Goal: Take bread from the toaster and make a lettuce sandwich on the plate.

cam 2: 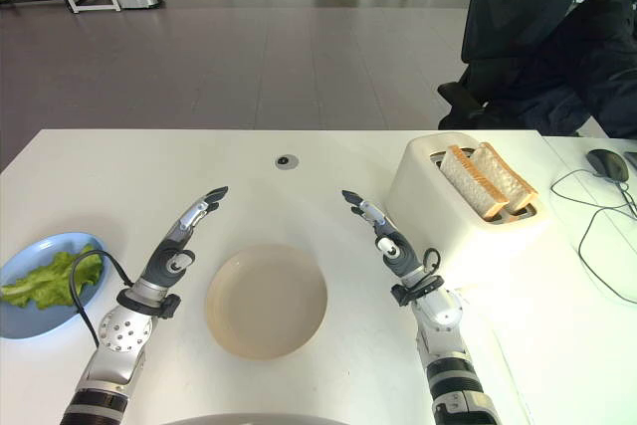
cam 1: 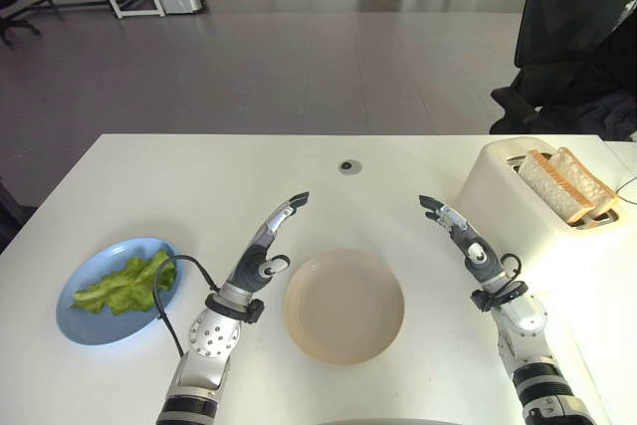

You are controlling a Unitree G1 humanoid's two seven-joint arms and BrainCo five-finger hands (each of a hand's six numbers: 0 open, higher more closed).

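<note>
A white toaster stands at the right of the table with two bread slices sticking up from its slots. An empty cream plate lies near the front, between my hands. A blue plate at the left holds green lettuce. My left hand hovers just left of the cream plate, fingers stretched out and holding nothing. My right hand is right of the plate, short of the toaster, also open and empty.
A small round grommet sits in the tabletop behind the plate. A dark office chair stands beyond the table's right corner. A cable and a mouse lie right of the toaster.
</note>
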